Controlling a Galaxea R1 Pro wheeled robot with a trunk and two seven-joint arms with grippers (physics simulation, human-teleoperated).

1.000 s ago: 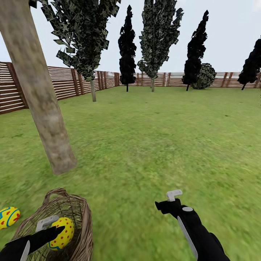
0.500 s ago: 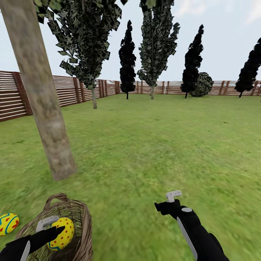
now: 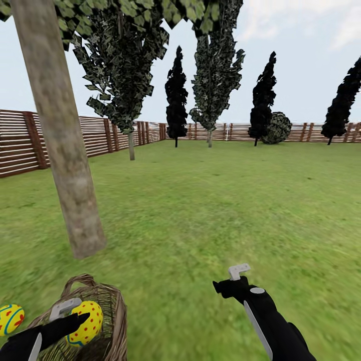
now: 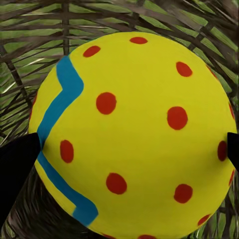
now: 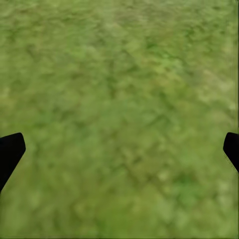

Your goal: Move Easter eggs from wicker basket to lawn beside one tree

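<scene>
My left gripper (image 3: 81,317) is shut on a yellow Easter egg (image 3: 90,323) with red dots and a blue zigzag band, held within the mouth of the wicker basket (image 3: 111,313). In the left wrist view the egg (image 4: 132,134) sits between the dark fingers (image 4: 17,159) with wicker weave behind it. A second egg (image 3: 10,318) lies on the lawn (image 3: 200,210) left of the basket. The third egg is out of view. The tree's pale trunk (image 3: 65,150) rises just beyond the basket. My right gripper (image 3: 234,280) hangs open over bare grass (image 5: 119,99).
A brown slat fence (image 3: 75,135) rings the garden. Dark cone-shaped trees (image 3: 176,95) and a round bush (image 3: 276,128) stand along the far fence. Wide grass stretches ahead and to the right of the trunk.
The whole picture has shifted down, so the camera has moved. Both arms keep their place in the view, and the left gripper still grips the dotted egg at the basket.
</scene>
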